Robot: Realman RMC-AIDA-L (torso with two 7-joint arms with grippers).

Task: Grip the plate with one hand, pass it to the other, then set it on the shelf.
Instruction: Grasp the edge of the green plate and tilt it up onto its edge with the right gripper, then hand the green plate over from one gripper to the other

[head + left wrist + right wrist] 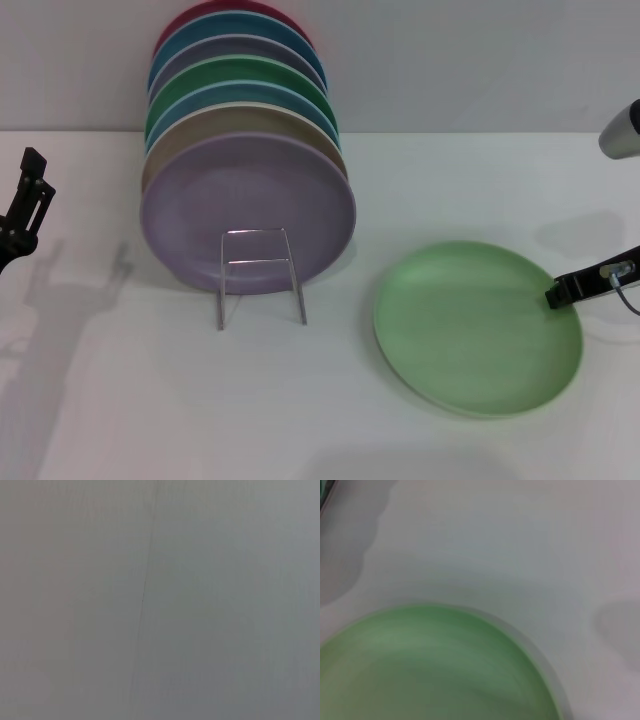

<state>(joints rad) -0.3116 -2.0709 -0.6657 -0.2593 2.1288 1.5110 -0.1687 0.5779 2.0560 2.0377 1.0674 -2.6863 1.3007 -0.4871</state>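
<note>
The pale mint-green plate [478, 326] lies flat on the white table, right of centre; it also fills the near part of the right wrist view [435, 670]. My right gripper [556, 293] comes in from the right edge, its black tip at the plate's right rim. My left gripper [25, 200] hangs at the far left edge, well away from the plate. The silver wire rack [260, 270] stands left of the plate, with its upright loop in front of a leaning stack of plates.
Several coloured plates lean in the rack, a lavender plate [248, 210] at the front and a darker green plate [240, 75] further back. A grey part of my right arm [622, 130] shows at the upper right. The left wrist view shows only a plain grey surface.
</note>
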